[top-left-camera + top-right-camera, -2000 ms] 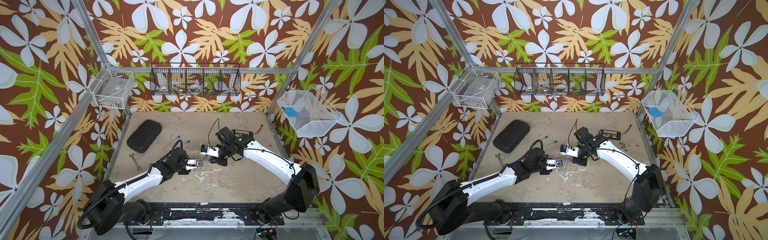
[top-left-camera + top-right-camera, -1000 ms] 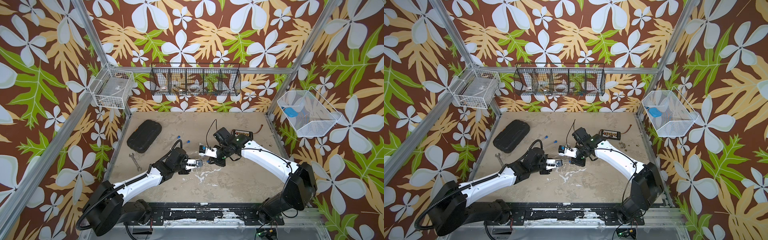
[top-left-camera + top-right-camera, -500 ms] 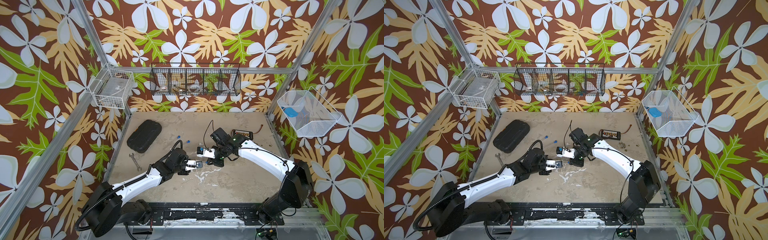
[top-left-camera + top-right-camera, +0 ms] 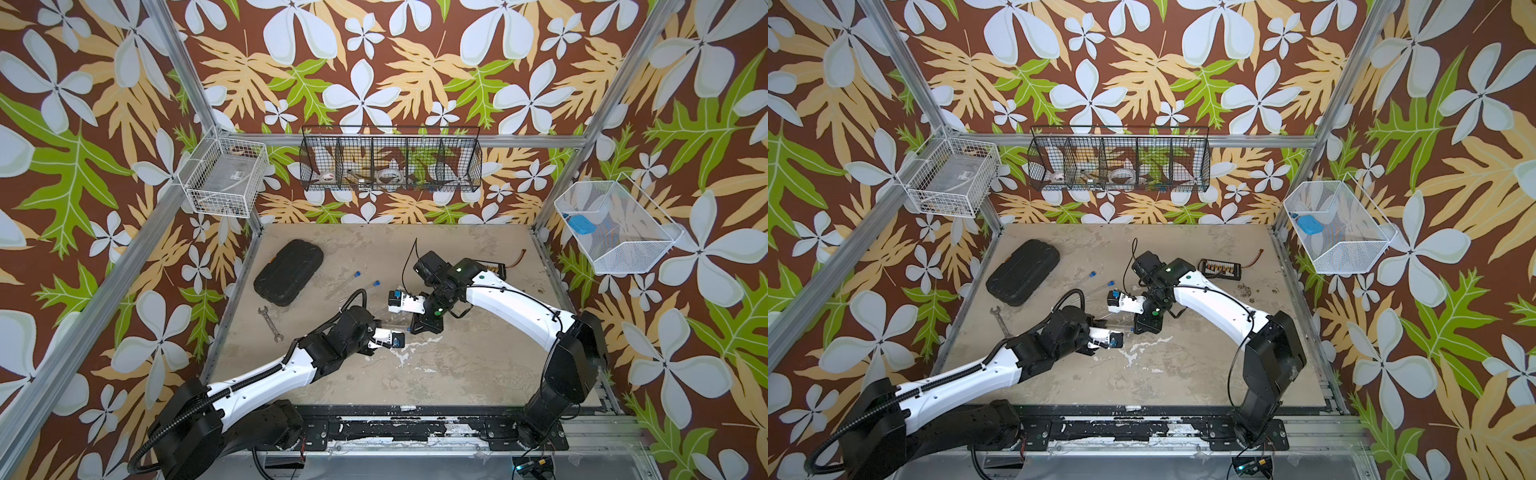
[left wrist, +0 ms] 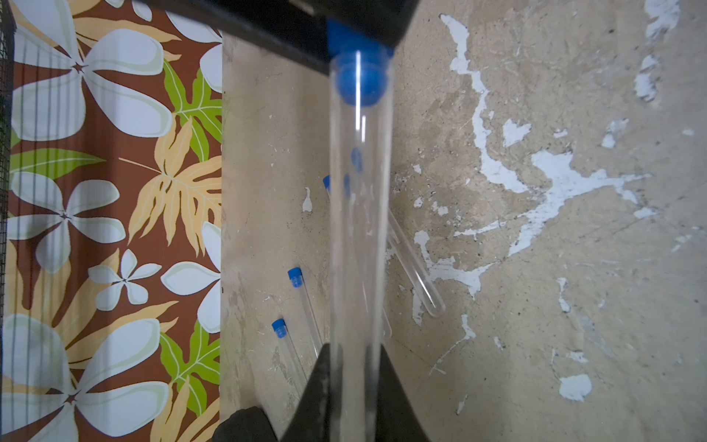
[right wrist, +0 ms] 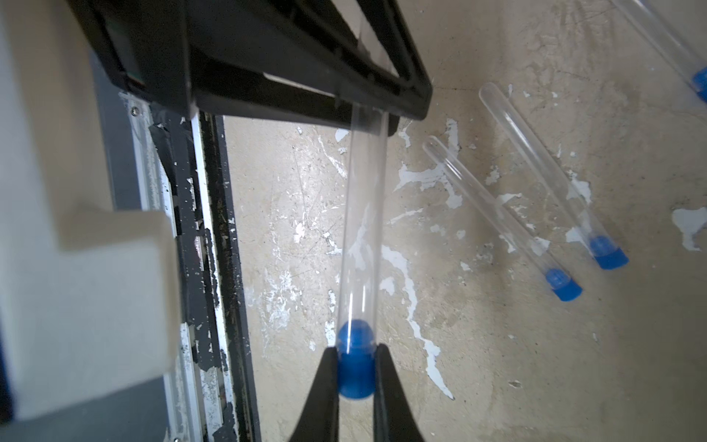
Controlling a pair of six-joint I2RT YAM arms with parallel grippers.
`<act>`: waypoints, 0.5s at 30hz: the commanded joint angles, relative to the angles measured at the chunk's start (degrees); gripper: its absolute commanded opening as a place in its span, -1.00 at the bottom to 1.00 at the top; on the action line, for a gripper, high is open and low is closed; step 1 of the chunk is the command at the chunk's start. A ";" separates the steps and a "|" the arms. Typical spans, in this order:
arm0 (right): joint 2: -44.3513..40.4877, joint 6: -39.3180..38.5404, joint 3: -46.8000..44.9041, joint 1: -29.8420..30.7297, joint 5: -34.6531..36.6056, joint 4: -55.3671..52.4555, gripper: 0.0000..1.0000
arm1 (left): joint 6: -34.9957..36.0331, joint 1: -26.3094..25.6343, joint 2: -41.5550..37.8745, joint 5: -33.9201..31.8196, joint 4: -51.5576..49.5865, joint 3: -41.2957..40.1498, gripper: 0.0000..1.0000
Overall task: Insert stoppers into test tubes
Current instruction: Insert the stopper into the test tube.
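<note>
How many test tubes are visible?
5 test tubes: one in the left fingers, its stopper in the right fingers; two near the black case; two under the held one.

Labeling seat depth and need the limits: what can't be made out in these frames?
- Test tube: closed end cut off by the frame edge, left wrist view, past the left gripper.
- Stopper in the right gripper: soft focus in both wrist views; seating depth unclear.
- Loose tube: partly hidden behind the test tube, left wrist view.
- Black wire basket: contents too small behind mesh, both top views.
</note>
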 commanded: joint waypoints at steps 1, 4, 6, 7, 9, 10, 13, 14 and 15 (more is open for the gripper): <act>0.38 2.20 1.19 0.41 -13.66 18.51 -1.00 | 2.21 -1.67 -1.12 13.52 12.40 -0.18 -1.00; 0.61 2.85 0.81 0.42 -15.76 19.98 -1.00 | 1.86 -2.09 -2.12 15.40 14.55 -0.65 -1.00; 0.96 3.51 0.81 0.37 -17.00 20.96 -1.00 | 2.82 -2.66 -2.86 16.37 15.68 -1.14 -1.00; 1.27 3.72 0.89 0.43 -17.36 21.29 -1.00 | 3.29 -2.83 -3.05 16.77 15.95 -1.26 -1.00; 1.66 4.54 1.08 0.33 -17.88 21.90 -1.00 | 4.07 -3.05 -3.47 17.79 16.32 -1.36 -1.00; 1.78 4.96 0.93 0.27 -18.11 22.41 -1.00 | 4.26 -3.07 -3.70 18.09 16.41 -1.37 -1.00; 1.63 6.63 0.25 -0.25 -17.95 23.87 -1.00 | 5.17 -3.10 -4.16 18.26 16.48 -1.66 -1.00; 1.59 7.38 0.04 -0.47 -17.62 24.28 -1.00 | 5.31 -3.14 -4.35 17.96 16.57 -1.80 -1.00; 1.51 8.05 -0.27 -0.81 -17.31 24.60 -1.00 | 5.37 -3.15 -4.54 17.69 16.68 -1.94 -1.00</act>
